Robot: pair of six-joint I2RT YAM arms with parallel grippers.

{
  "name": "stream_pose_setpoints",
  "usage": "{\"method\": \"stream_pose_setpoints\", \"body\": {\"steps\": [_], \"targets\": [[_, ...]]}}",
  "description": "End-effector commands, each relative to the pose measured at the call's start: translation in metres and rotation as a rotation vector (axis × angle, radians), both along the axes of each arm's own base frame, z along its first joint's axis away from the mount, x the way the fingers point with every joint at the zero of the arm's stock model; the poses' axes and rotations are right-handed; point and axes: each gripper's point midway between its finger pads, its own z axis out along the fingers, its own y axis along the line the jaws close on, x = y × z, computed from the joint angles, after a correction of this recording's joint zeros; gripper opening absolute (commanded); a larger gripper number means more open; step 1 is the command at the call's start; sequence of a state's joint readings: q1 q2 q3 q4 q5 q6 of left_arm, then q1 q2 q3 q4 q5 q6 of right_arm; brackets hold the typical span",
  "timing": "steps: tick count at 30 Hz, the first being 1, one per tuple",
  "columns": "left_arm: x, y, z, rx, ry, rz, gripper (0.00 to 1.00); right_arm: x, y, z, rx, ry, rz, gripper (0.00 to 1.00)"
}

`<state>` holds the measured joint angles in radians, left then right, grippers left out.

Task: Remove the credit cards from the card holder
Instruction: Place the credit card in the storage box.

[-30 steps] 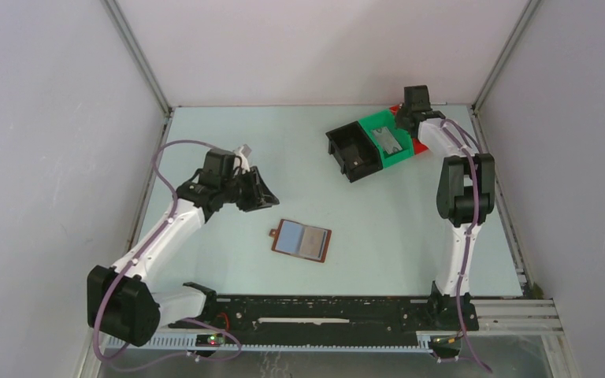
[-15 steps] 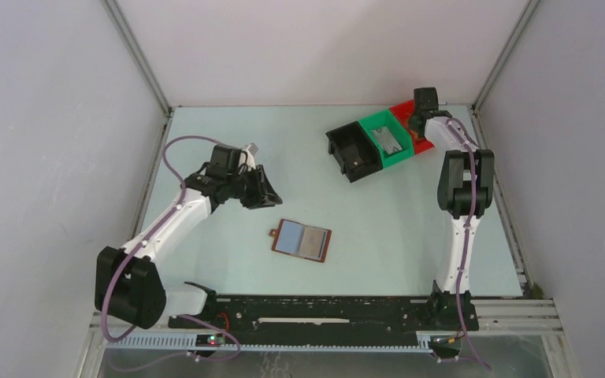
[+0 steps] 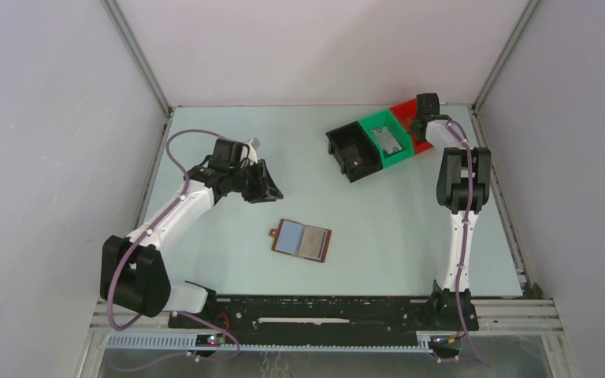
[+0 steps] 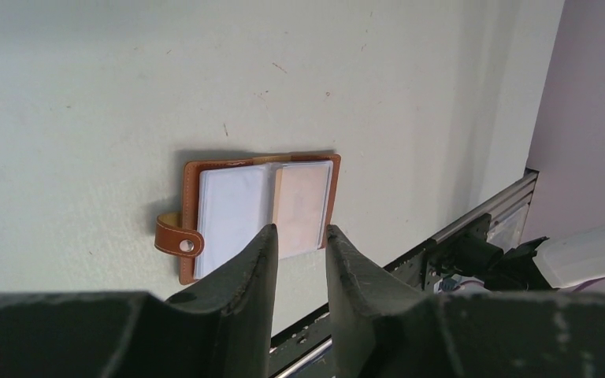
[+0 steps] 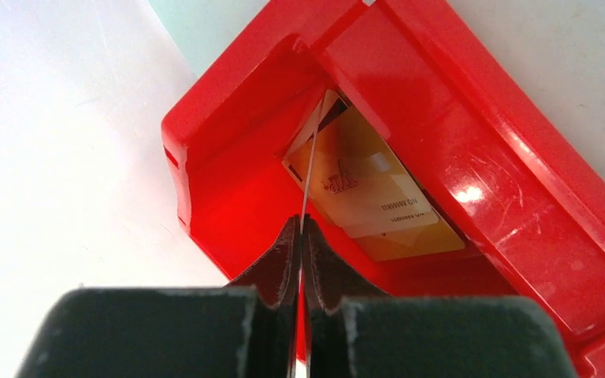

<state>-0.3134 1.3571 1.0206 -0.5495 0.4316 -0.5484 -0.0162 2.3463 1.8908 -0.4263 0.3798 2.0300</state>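
Where the top view takes in the whole table (image 3: 323,189), we list one card holder (image 3: 302,241), brown, lying open and flat just below the frame's centre, with its strap tab on its left side. In the left wrist view, its left leaf is pale and its right leaf shows a tan-orange card (image 4: 303,206) in a sleeve. Left gripper (image 4: 299,232): fingers apart, nothing between them, hovering up and left of the holder. Right gripper (image 5: 301,228): fingers pressed together on a thin pale card (image 5: 309,169) seen edge-on, over the red bin (image 5: 473,157) at upper right. In that bin, several yellow cards lie overlapping. The green bin (image 3: 374,126) beside it holds a grey card (image 3: 391,142), and the black bin (image 3: 339,142) adjoins on the left.
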Motion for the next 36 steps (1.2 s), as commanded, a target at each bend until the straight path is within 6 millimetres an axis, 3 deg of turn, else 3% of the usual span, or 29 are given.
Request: {"method": "stream_pose_setpoints", "body": {"steps": [1,11,26,31,36], "targets": [[0.011,-0.003,0.020,-0.020,-0.054,-0.025,0.33,0.018,-0.006,0.015,0.012,-0.085,-0.012,0.09],[0.007,-0.003,0.021,-0.031,-0.056,-0.022,0.33,0.018,0.003,0.027,0.020,-0.145,0.059,0.31],[-0.007,0.000,0.034,-0.068,-0.099,-0.005,0.33,0.010,0.025,0.086,0.012,-0.300,0.207,0.33],[-0.015,0.003,0.037,-0.072,-0.116,0.008,0.34,0.006,0.032,0.120,-0.032,-0.347,0.279,0.33],[-0.021,0.005,0.040,-0.074,-0.136,0.017,0.35,-0.011,0.042,0.185,-0.224,-0.417,0.481,0.34]]}}
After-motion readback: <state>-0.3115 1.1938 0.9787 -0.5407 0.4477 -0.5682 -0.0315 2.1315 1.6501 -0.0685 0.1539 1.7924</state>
